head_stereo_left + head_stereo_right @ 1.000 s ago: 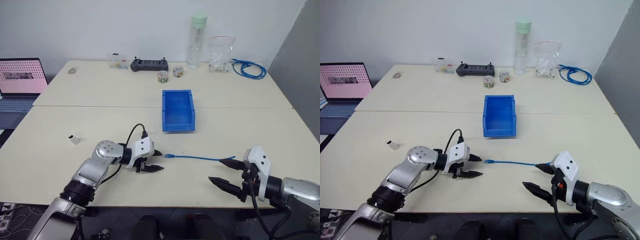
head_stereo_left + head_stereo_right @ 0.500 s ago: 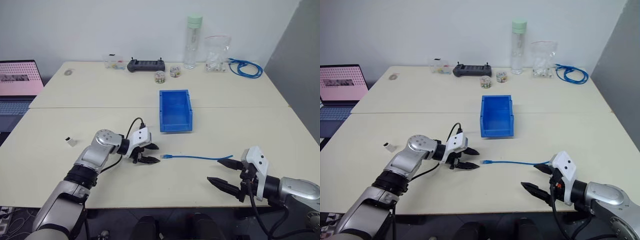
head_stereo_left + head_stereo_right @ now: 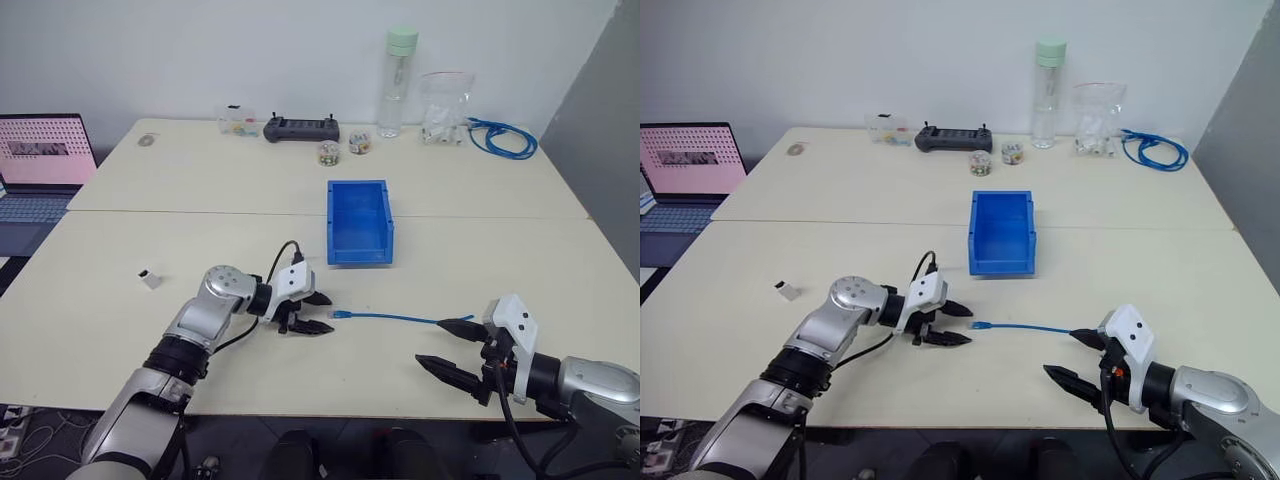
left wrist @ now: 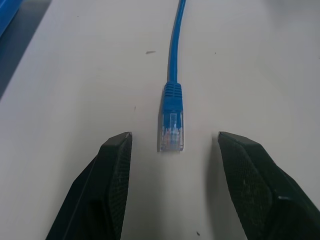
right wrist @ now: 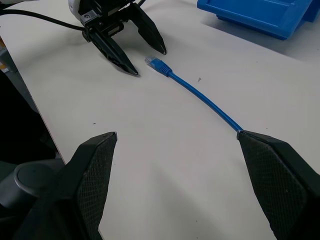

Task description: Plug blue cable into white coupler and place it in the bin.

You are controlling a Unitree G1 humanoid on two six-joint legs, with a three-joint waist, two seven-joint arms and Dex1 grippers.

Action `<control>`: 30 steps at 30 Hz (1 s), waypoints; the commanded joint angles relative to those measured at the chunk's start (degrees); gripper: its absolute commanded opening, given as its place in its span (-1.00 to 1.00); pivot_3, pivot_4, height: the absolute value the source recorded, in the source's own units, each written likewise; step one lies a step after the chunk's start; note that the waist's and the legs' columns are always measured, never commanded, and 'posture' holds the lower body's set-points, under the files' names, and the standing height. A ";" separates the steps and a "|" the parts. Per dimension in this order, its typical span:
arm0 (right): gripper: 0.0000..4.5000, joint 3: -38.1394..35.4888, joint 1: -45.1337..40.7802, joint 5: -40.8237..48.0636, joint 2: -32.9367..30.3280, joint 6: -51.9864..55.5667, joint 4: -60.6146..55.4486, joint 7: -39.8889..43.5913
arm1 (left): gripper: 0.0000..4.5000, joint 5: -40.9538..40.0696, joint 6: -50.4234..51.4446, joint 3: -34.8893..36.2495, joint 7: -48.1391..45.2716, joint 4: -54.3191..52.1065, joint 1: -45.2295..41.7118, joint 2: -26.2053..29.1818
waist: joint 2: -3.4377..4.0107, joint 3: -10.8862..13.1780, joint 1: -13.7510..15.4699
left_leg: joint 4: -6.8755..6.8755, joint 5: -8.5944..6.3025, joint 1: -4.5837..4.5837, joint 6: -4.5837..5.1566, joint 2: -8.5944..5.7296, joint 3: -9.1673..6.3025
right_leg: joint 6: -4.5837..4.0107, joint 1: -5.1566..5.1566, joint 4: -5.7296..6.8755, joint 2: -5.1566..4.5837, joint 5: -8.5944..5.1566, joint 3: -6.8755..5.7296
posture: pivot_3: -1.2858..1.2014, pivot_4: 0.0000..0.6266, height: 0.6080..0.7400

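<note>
Progress since a second ago is small but useful: our left gripper [image 3: 322, 312] has edged toward the blue cable [image 3: 400, 318], so the clear plug [image 4: 171, 131] now lies just ahead of its half-open, empty fingers [image 4: 112, 170], lined up with the gap but not yet inside it. We judge the grasp imminent.

Our right gripper [image 3: 447, 345] has kept still, fingers spread wide and empty, its upper fingertip touching or just beside the cable's far end; we cannot tell which.

The white coupler [image 3: 150, 279] sits well apart at the desk's [image 3: 200, 230] left side, untouched. The bin [image 3: 358, 222] lies just beyond the cable, empty.

Bare desk surrounds the cable on all sides, leaving free room to lift. The desk's front edge is near both grippers, so any slide should go inward.
</note>
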 commanded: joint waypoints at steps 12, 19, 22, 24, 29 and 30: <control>0.81 -0.21 1.02 -0.30 0.39 -1.72 -2.26 -0.48 | -0.66 4.60 -1.73 -4.00 -0.68 7.08 0.74 -1.75 | 0.03 -0.02 -0.05 | -0.05 -0.01 -0.22 0.00 0.02 -0.28 | 0.04 0.06 -0.42 0.02 0.02 -0.30 | 0.03 -0.52 1.00; 0.81 -0.17 1.13 -0.45 -0.04 -2.20 -1.89 -0.33 | -0.90 1.97 2.38 -3.50 -2.51 1.91 2.90 -1.32 | 0.03 -0.03 -0.05 | 0.00 -0.02 -0.41 0.01 0.00 -0.45 | 0.03 0.00 -0.47 -0.01 0.03 -0.49 | 0.03 -0.52 1.00; 0.81 0.14 0.76 -0.44 0.34 -2.13 -1.93 -0.83 | -0.90 0.57 8.07 -1.96 -0.96 -0.65 3.19 -1.12 | 0.03 -0.03 -0.05 | -0.01 -0.02 -0.43 0.01 0.01 -0.53 | 0.02 0.00 -0.46 0.00 0.02 -0.58 | 0.03 -0.52 1.00; 0.81 -1.17 1.58 2.72 2.26 -0.74 -3.20 -3.00 | -0.90 -8.22 27.27 3.60 1.52 -8.75 2.57 -0.99 | 0.03 -0.03 -0.27 | 0.00 -0.02 -0.45 0.01 0.01 -0.57 | 0.01 0.00 -0.46 0.00 0.01 -0.63 | 0.03 -0.52 1.00; 0.81 -3.40 6.68 21.59 6.06 4.97 -5.13 -9.22 | -0.90 -28.58 77.06 26.17 10.30 -19.49 -2.74 -6.65 | -0.06 0.18 -0.57 | 0.10 0.00 -1.17 -0.01 0.08 -0.94 | -0.04 -0.58 -0.25 0.04 -0.01 -0.98 | 0.03 -0.52 1.00; 0.81 -2.98 6.59 24.37 6.73 5.56 -4.51 -10.85 | -0.90 -32.21 82.28 29.37 11.43 -20.27 -3.03 -7.52 | -0.10 0.21 -0.65 | 0.14 0.00 -1.24 -0.01 0.07 -1.05 | -0.05 -0.58 -0.20 0.04 -0.01 -1.09 | 0.03 -0.52 1.00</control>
